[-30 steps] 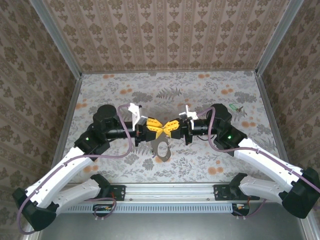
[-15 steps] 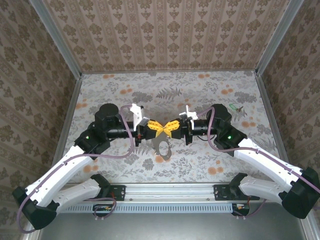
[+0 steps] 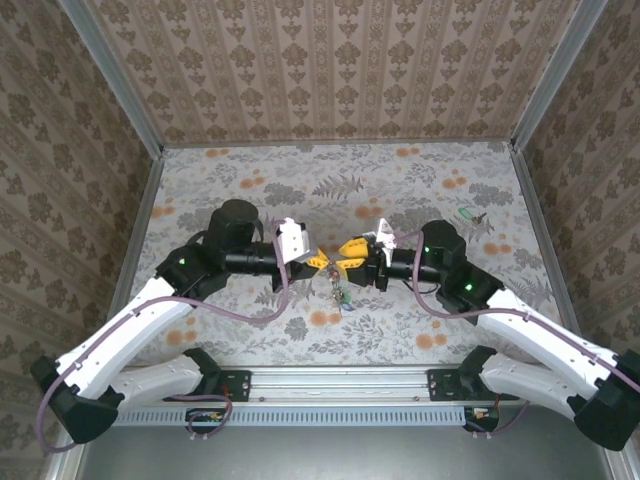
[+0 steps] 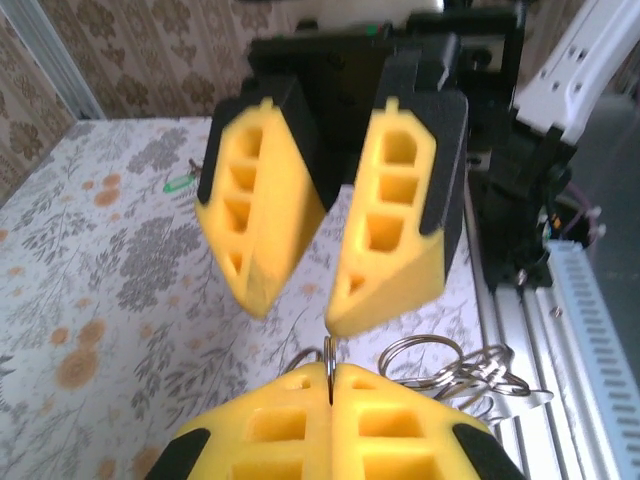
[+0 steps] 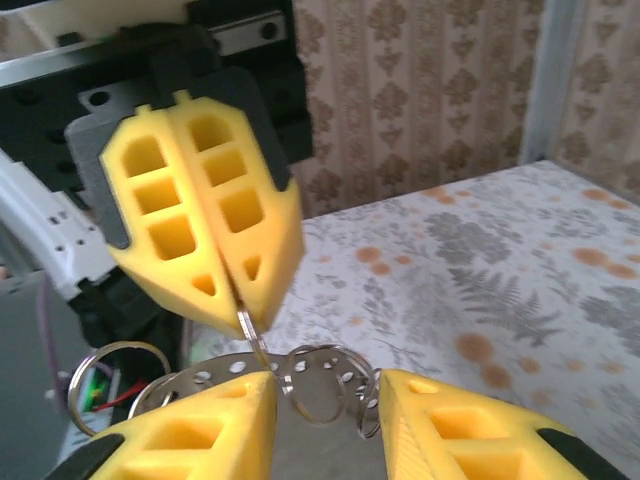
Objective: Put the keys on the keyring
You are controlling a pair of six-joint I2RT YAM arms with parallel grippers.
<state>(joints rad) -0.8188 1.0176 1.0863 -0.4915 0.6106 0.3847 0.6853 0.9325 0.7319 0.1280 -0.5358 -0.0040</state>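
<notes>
Left gripper (image 5: 240, 300) jaws pinch a thin wire ring of the keyring (image 5: 325, 450); right gripper (image 4: 300, 310) jaws stand apart.

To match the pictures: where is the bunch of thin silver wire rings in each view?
Top external: thin silver wire rings hang at picture centre.
Left wrist: rings lower right.
Right wrist: rings bottom centre.
Shared landmark: yellow-fingered left gripper, shut on one ring.
</notes>
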